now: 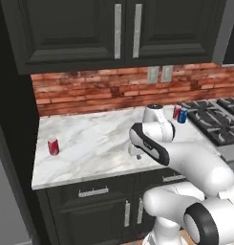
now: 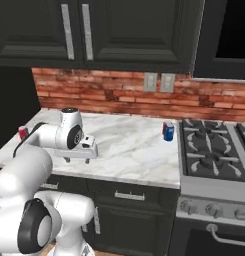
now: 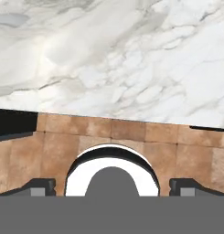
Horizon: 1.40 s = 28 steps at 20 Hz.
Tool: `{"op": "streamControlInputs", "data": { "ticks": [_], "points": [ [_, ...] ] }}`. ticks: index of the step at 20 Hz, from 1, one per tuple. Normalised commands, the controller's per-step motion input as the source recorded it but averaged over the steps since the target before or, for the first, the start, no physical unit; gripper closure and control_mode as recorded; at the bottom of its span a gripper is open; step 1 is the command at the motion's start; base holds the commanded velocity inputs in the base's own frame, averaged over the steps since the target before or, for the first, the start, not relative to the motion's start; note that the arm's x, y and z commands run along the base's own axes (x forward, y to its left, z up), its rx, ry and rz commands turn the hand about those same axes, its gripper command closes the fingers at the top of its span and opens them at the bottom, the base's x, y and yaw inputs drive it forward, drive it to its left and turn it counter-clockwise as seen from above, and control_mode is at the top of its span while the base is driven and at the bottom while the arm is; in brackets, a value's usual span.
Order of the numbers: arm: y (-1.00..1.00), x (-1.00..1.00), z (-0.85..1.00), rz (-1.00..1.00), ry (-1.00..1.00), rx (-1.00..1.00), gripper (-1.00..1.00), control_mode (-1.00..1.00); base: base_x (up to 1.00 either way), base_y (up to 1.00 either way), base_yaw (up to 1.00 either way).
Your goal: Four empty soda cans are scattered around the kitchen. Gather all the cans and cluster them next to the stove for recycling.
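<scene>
On the marble counter (image 1: 99, 139) stand two red cans (image 1: 53, 146) and one blue can (image 2: 168, 131); jaws apart, holding nothing.

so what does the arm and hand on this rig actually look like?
The arm is glossy white with rounded, bulbous links and black bands at the joints. A white cylindrical wrist with a dark cap leads to the hand, a boxy white block with two small dark fingers set wide apart. No external cables visible.
</scene>
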Motion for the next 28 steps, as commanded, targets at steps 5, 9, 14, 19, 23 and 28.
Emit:
{"op": "streamControlInputs", "data": {
  "ticks": [5, 9, 14, 19, 23, 28],
  "points": [
    [0.00, 0.00, 0.00, 0.00, 0.00, 0.00, -1.00, 1.00, 0.41, 0.60, 0.03],
    [0.00, 0.00, 0.00, 0.00, 0.00, 0.00, -1.00, 1.00, 0.47, 0.02, 0.01],
    [0.00, 0.00, 0.00, 0.00, 0.00, 0.00, -1.00, 1.00, 0.45, 0.13, 0.03],
    [0.00, 0.00, 0.00, 0.00, 0.00, 0.00, -1.00, 1.00, 0.32, 0.18, 0.04],
    [0.00, 0.00, 0.00, 0.00, 0.00, 0.00, -1.00, 1.00, 0.12, 0.13, 0.01],
    [0.25, 0.27, -0.05, 0.03, -0.04, 0.00, -1.00, -1.00, 0.00, 0.00, 0.00]
  ]
}}
